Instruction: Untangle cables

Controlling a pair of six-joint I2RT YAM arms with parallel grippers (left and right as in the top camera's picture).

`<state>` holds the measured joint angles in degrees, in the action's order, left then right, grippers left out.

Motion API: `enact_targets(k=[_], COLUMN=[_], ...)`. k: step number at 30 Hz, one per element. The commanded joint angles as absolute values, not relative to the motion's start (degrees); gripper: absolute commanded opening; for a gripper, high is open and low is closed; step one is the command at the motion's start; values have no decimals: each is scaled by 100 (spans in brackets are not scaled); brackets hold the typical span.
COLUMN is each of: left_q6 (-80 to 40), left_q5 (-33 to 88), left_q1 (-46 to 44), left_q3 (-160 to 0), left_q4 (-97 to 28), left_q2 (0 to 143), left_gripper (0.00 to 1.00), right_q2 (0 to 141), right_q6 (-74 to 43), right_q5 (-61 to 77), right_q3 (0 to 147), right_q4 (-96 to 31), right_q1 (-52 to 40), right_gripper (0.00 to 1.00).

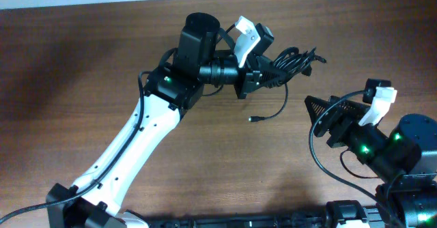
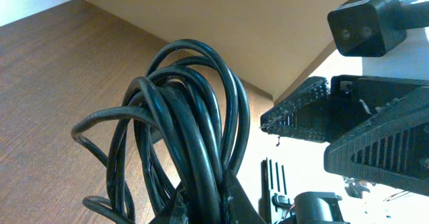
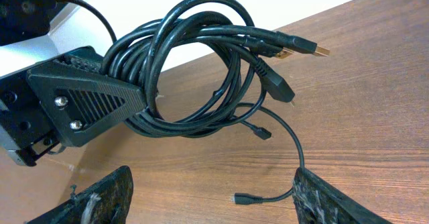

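Cables (image 1: pixel 290 59) bunched in a coil, clamped in left hand (image 1: pixel 263 72) and held off the worktop (image 1: pixel 82 64), loose plug tail (image 3: pixel 299 153) drooping away from right hand (image 1: pixel 318 116), which gapes empty just beside it, nearer arm for that strand.

Upper centre is being obstructed by cables (image 1: pixel 295 57) clamped in left gripper (image 1: pixel 268 69); passage is being left over table (image 1: pixel 68 71) at left.
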<state>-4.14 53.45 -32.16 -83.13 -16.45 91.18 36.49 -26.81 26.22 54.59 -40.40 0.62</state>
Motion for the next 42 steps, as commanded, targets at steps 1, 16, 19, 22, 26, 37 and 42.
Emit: enact_targets(k=[1,16,19,22,26,37,42], left_q6=[-340,-298,-298,-298,-296,-294,-296], left_q5=[5315,5339,5457,5701,5999,6088,6195], left_q1=[-3210,-3815,-3837,-3837,-3837,-3865,-3874], left_q3=[-8427,-8427,-8427,-8427,-8427,-8427,-8427], left_q4=[-1588,-1092,-1090,-1074,-1000,-982,-886], left_q2=[8921,8921,8921,8921,8921,8921,8921], left_gripper=[0,0,0,0,0,0,0], right_q2=[3664,3675,3675,3675,3675,3734,4040], right_q6=[-2823,-3568,-3566,-3566,-3566,-3566,-3566], right_q5=[2703,3179,3079,2950,2864,2842,2895], right_q3=[5476,5476,5476,5476,5476,5476,5476], right_q4=[-3929,-3103,-3100,-3100,-3098,-2932,-2978], right_q1=[78,78,78,78,78,78,78], right_gripper=[74,61,41,39,39,39,31])
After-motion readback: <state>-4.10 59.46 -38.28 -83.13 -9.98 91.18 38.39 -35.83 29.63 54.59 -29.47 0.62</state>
